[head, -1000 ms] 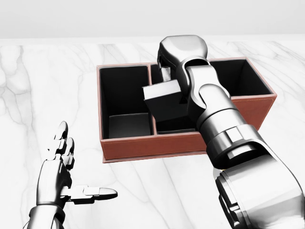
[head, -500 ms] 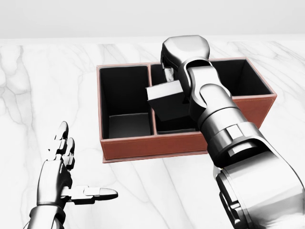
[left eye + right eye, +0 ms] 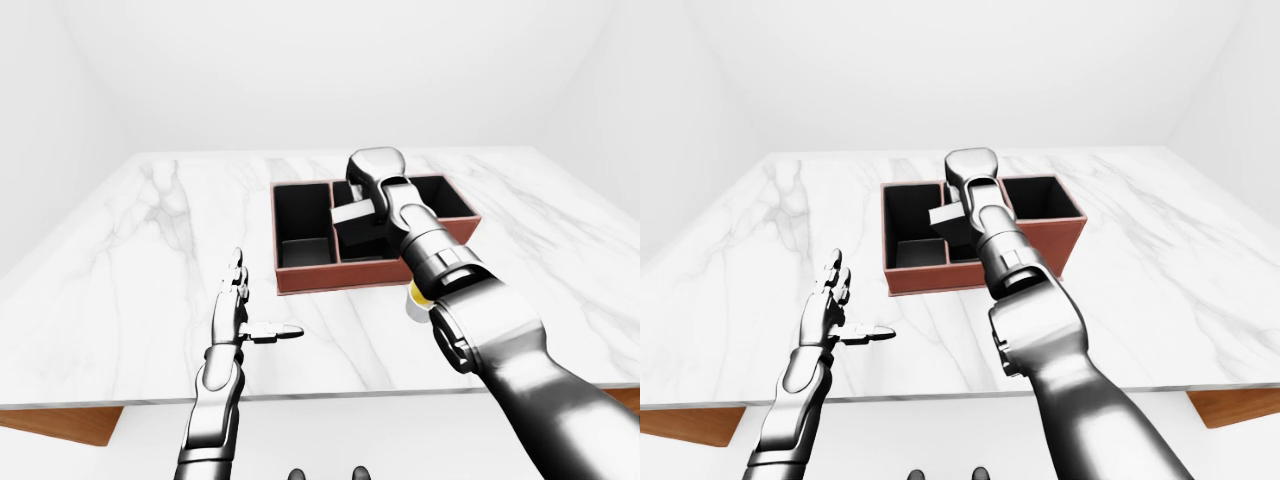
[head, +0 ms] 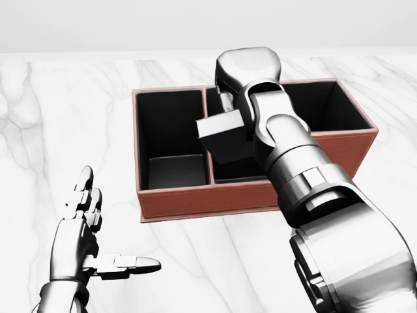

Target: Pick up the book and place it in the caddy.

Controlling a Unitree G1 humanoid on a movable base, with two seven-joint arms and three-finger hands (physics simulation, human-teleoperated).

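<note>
reddish-brown walls and black compartments make up the caddy [image 4: 313, 143], which sits on the white marble table [image 4: 65, 117]. the book [image 4: 225, 138], a dark grey slab with a lighter top face, hangs tilted over the caddy's central divider, its lower part dipping into the middle compartment and one corner leaning toward the large left compartment. the right hand [image 4: 229, 104] is above the caddy's far side, mostly hidden behind its own wrist housing; its fingers seem to be clamped on the book's upper edge, though the contact itself is hard to make out. the right forearm runs down from there across the caddy's near wall to the lower right of the head view. the left hand [image 4: 85, 225] rests well apart from the caddy, to its lower left over bare marble, fingers spread and straight, thumb stuck out sideways, gripping nothing. a small yellow object [image 3: 416, 298] peeks out beside the right forearm, just below the caddy's near wall in the left-eye view.
</note>
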